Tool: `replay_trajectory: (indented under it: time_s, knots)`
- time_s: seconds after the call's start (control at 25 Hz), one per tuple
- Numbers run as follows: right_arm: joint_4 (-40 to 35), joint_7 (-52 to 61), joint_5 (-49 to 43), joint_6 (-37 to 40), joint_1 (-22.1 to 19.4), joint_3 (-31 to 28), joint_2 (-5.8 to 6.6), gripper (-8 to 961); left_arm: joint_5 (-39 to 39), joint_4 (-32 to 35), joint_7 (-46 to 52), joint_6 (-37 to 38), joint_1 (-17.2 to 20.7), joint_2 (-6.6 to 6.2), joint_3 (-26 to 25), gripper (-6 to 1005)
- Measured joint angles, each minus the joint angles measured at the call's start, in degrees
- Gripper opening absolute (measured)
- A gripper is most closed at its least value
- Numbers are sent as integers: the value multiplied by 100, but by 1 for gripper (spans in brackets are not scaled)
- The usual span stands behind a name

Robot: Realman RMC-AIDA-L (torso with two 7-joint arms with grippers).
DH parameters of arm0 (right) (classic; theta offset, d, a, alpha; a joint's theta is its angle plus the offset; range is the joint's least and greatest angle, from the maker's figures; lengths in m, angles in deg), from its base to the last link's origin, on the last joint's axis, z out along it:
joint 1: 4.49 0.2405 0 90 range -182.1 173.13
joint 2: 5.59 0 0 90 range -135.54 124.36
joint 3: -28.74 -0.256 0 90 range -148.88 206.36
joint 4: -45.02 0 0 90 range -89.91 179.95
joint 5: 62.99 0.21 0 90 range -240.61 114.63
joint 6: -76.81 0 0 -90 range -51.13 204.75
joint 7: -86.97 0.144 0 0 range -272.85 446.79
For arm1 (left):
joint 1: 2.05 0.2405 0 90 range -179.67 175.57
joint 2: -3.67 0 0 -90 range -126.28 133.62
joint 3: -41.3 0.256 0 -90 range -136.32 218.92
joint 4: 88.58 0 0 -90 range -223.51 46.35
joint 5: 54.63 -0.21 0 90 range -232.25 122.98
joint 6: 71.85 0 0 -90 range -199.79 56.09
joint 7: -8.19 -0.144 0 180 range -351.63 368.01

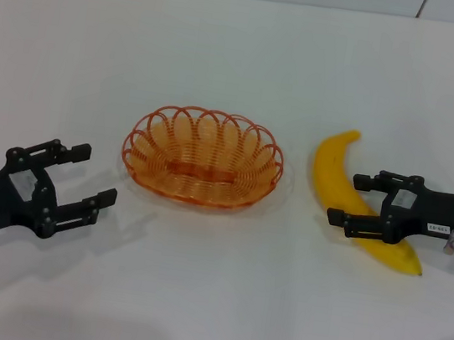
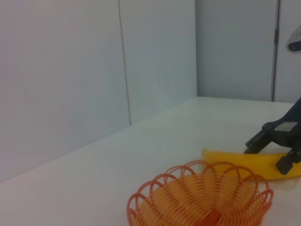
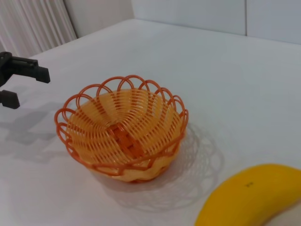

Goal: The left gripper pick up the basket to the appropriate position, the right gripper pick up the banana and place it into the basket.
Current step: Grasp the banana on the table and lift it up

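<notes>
The left claw [image 1: 75, 178] hovers wide open, empty, just beside the basket [image 1: 202, 157] mid-bench. The right claw [image 1: 360, 203] straddles the banana [image 1: 341, 173] open; it should close centred, gently.

Bare table [image 1: 193, 292] surrounds the basket [image 1: 203, 157]; the banana [image 1: 350, 196] lies just beside its right side.

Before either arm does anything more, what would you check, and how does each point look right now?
1. Basket empty and upright: ok.
2. Left gripper jaws open, facing the basket, apart from its rim: ok.
3. Right gripper jaws open, straddling the banana: ok.
4. Banana lying flat on the table, beside the basket: ok.
5. Jaws low enough to close on the banana: cannot tell.
</notes>
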Motion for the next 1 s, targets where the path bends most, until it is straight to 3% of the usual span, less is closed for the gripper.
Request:
replay_trajectory:
  time_s: [0.4,0.84,1.0]
  knots:
    - [0,207,38,-13,5,-20,0,873,16,-7,-8,74,14,0,2,757]
    - [0,316,16,62,71,60,17,668,15,-6,-12,74,16,0,2,756]
    - [0,317,44,66,76,49,18,514,14,-6,-12,96,16,0,2,756]
